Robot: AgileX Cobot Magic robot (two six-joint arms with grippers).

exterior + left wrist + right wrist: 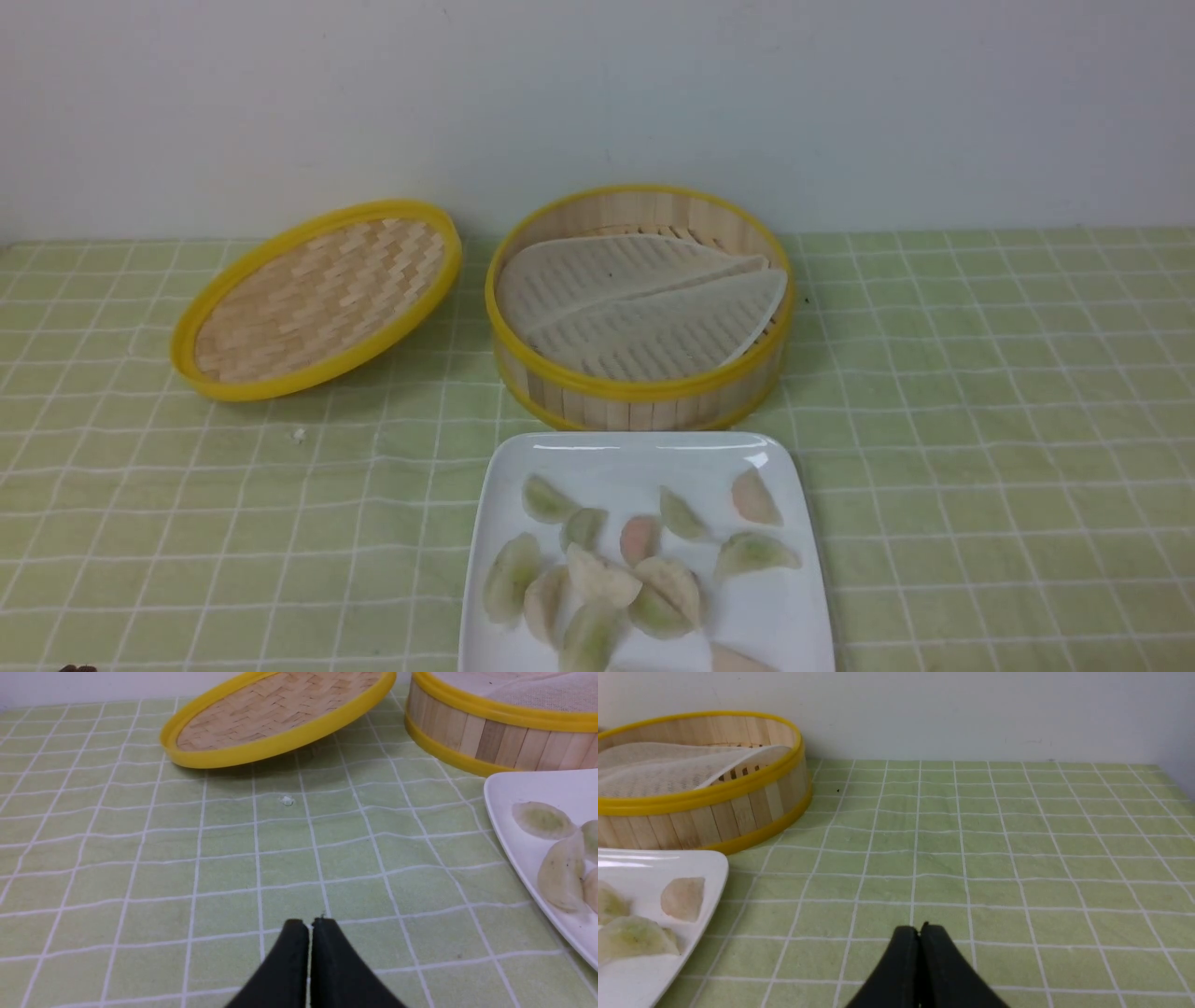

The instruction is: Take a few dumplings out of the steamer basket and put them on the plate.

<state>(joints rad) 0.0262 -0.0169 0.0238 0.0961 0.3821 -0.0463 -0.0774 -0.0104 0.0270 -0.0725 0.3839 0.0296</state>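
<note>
dumplings (588,637), a dozen or so: half-moon, thin-skinned, pale green, pinkish and whitish. all seen lie on the plate, some bunched and overlapping, others apart. likely light, soft, a little slippery, easy to tear; best taken across the plump middle with a slight squeeze, not by the thin edge. the bunched ones may cling and drag a neighbour along.

plate (644,446): white, square, glossy, round-cornered; in front of the basket. holds the dumplings; one is partly cut off at the front view's lower edge.

basket (644,411): round, deep, bamboo, yellow-rimmed. holds a whitish ribbed liner (597,313), two lobes; no dumpling seen on it. the move looks done.

lid (317,299): woven, yellow-rimmed, tilted, left of the basket.

left gripper (312,926): tips together, nothing held; over the cloth (224,858).

right gripper (920,931): likewise closed, nothing held.
</note>
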